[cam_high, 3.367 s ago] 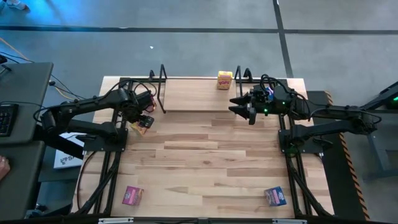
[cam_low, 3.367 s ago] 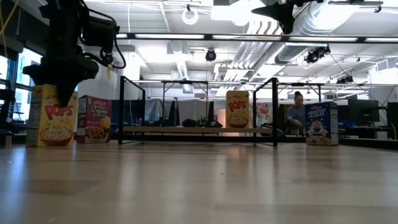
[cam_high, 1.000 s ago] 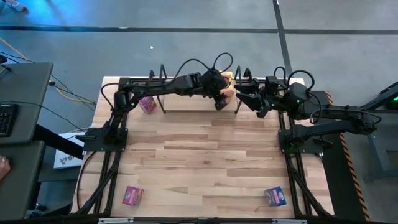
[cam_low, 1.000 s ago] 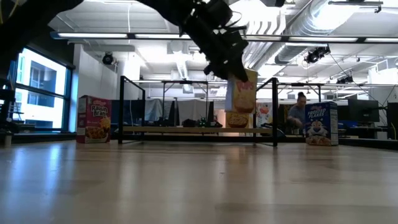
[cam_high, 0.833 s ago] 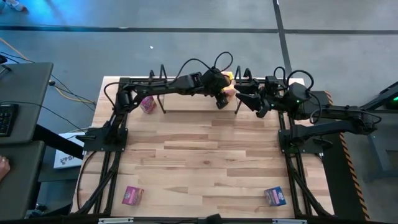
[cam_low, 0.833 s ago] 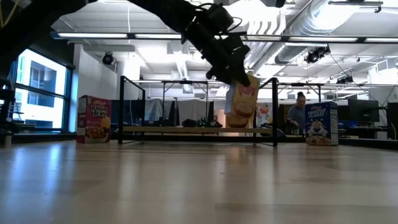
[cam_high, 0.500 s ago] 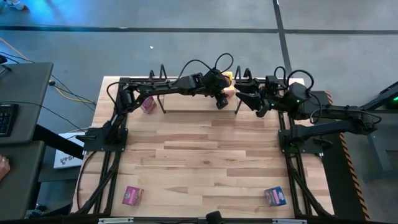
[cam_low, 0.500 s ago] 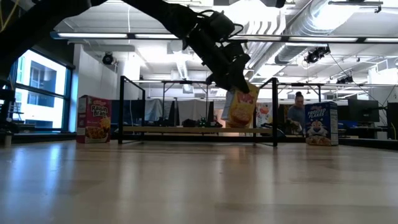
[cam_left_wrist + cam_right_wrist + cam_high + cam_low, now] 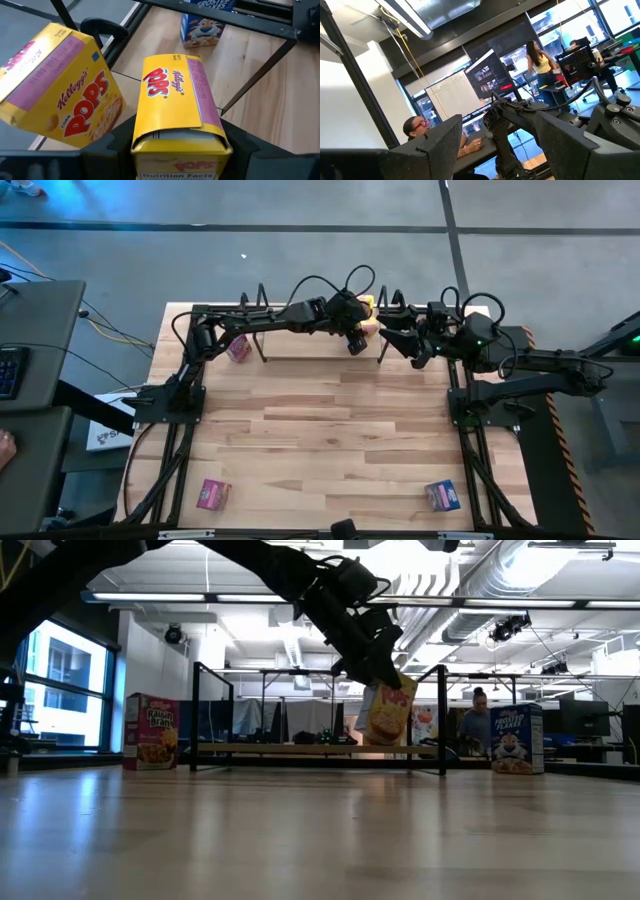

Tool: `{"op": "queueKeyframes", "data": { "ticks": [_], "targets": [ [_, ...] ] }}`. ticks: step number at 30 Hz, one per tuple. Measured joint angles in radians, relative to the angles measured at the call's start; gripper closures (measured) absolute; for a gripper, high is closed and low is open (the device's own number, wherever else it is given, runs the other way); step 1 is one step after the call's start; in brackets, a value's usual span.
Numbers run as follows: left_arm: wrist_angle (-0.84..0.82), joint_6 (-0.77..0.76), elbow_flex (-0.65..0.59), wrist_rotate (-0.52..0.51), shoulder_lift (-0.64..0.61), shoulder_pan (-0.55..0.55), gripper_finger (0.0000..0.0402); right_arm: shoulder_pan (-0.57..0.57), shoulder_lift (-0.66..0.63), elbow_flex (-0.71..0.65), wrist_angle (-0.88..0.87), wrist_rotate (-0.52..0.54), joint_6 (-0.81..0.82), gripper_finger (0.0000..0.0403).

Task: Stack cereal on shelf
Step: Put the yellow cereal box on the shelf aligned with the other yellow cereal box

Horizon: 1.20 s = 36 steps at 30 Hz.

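The left gripper (image 9: 175,150) was clamped on a glossy yellow cardboard Corn Pops box (image 9: 176,102), holding it tilted over the right end of the shelf (image 9: 300,749), a pale wood board between thin black metal loop frames. A second Corn Pops box (image 9: 60,85) stood on that board just beside the held one. The right gripper (image 9: 385,343) hovered near the shelf's right end, its dark fingers apart and empty. A blue Frosted Flakes box (image 9: 516,739) and a magenta Raisin Bran box (image 9: 151,730) stood on the planked wooden table (image 9: 330,430).
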Motion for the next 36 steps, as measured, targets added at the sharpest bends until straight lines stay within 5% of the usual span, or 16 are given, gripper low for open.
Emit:
{"op": "queueKeyframes", "data": {
  "ticks": [17, 28, 36],
  "targets": [
    [-0.030, 0.018, 0.000, 0.060, -0.001, 0.004, 0.0212, 0.000, 0.000, 0.000, 0.000, 0.027, -0.003, 0.0153],
    [-0.076, 0.027, 0.000, 0.060, -0.001, 0.010, 0.0127, 0.000, 0.000, 0.000, 0.000, 0.041, -0.027, 0.0153],
    [-0.049, 0.029, 0.002, 0.060, -0.020, 0.015, 0.0112, 0.000, 0.000, 0.000, 0.000, 0.041, -0.028, 0.0153]
  ]
}}
